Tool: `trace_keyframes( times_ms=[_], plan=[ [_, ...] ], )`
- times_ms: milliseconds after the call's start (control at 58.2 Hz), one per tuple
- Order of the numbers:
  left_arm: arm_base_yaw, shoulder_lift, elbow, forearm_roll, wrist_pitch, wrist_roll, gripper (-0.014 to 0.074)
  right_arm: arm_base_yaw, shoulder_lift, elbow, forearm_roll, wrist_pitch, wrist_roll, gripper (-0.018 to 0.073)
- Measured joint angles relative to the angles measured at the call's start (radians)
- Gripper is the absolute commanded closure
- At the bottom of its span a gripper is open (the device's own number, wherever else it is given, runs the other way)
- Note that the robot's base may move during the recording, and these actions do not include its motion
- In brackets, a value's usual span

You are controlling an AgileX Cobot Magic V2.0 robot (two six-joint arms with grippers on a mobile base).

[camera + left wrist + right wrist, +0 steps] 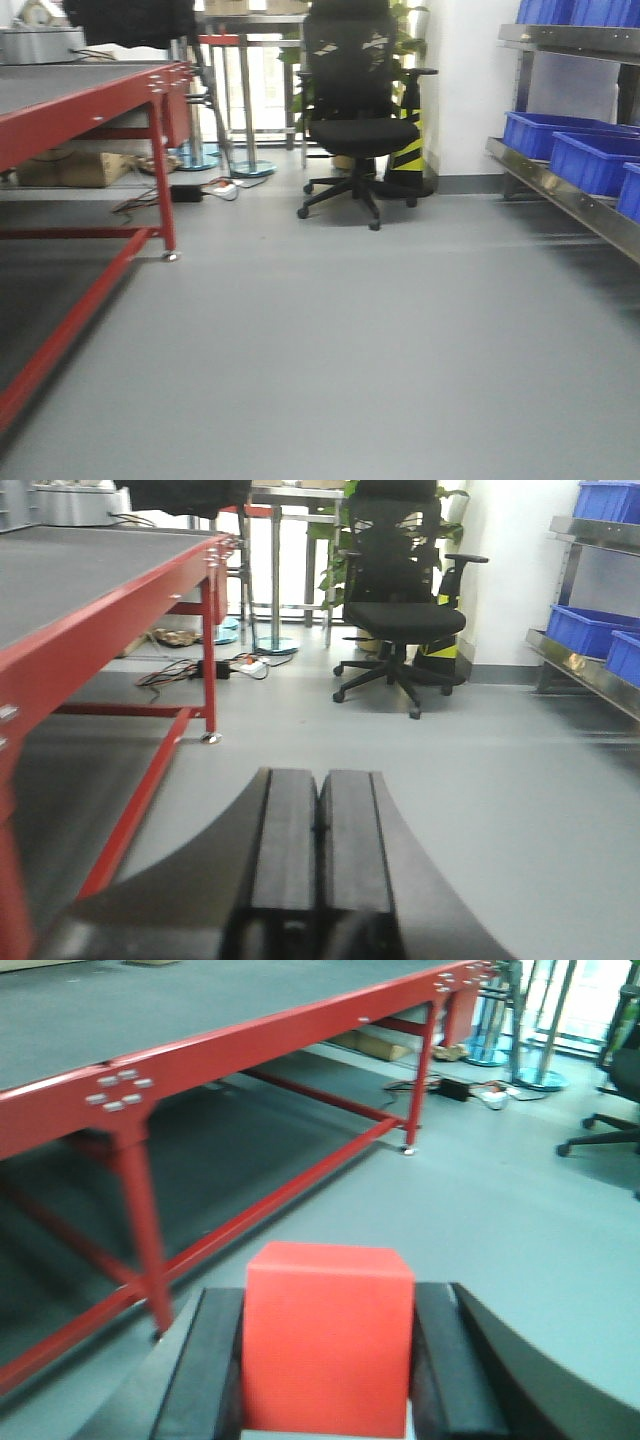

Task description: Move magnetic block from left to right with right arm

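- Nearest in the right wrist view: right hand pinching the magnetic block, a black finger pressed flat against each side face.
- Red cube upright with its top face level, held in the air over the grey floor, off to the side of the surface rather than on it.
- Nearest in the left wrist view: left hand pressed together, its two black fingers meeting along a thin seam, nothing between them.
- Beyond the block: red-framed surface with a dark top, bolted corner plates and red legs running away toward the far end.
- Under the far part of that frame: cardboard box on the floor, and a power strip with loose cables on the floor just past the leg.
- Farther back, mid-room: black office chair on castors, a yellow-and-black striped post just beside it.
- Along the right wall: metal shelving with blue bins.
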Motion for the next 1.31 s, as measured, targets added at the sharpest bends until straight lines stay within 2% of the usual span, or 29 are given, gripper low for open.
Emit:
trace_keyframes(
  times_ms=[670, 928, 1306],
  plan=[
    [0.004, 0.0, 0.0, 0.0, 0.0, 0.0, 0.0722, 0.0, 0.0, 0.0, 0.0, 0.0, 0.0, 0.0355],
    [-0.02, 0.0, 0.0, 0.0, 0.0, 0.0, 0.0722, 0.0, 0.0, 0.0, -0.002, 0.0, 0.0, 0.0355],
    [-0.006, 0.0, 0.0, 0.0, 0.0, 0.0, 0.0722, 0.0, 0.0, 0.0, -0.002, 0.0, 0.0, 0.0355]
  ],
)
